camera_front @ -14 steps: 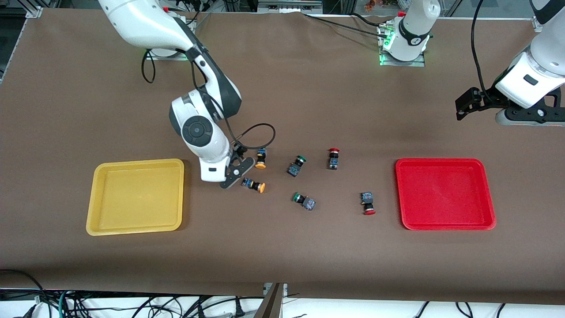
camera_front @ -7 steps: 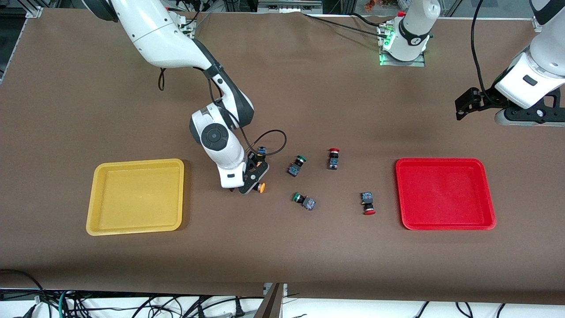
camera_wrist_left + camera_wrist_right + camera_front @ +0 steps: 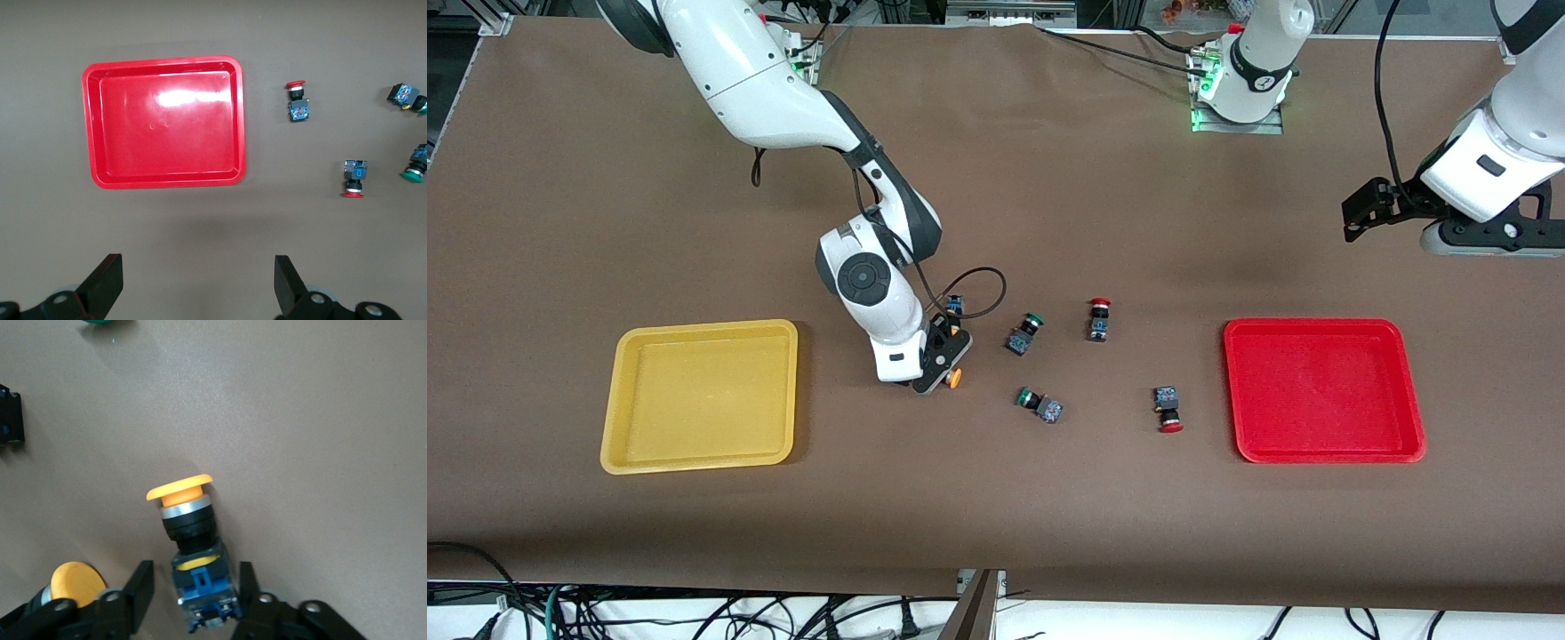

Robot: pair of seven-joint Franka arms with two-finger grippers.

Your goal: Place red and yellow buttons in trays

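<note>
Now the right gripper (image 3: 193,590) is low on the table, jaws apart, straddling a yellow button's (image 3: 190,540) blocky body, cap pointing away, likely to pinch flat sides. Left gripper (image 3: 198,283) waits, jaws apart, above the table behind the red tray (image 3: 93,127).

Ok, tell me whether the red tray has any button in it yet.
No: the red tray holds nothing in the left wrist view, and both red buttons lie on the table beside it.

Two glossy white arms with dark grey joint bands, round grey joint cap, black two-finger grippers, looping black cables, green-lit bases, black wrist-camera bracket on the left arm.
</note>
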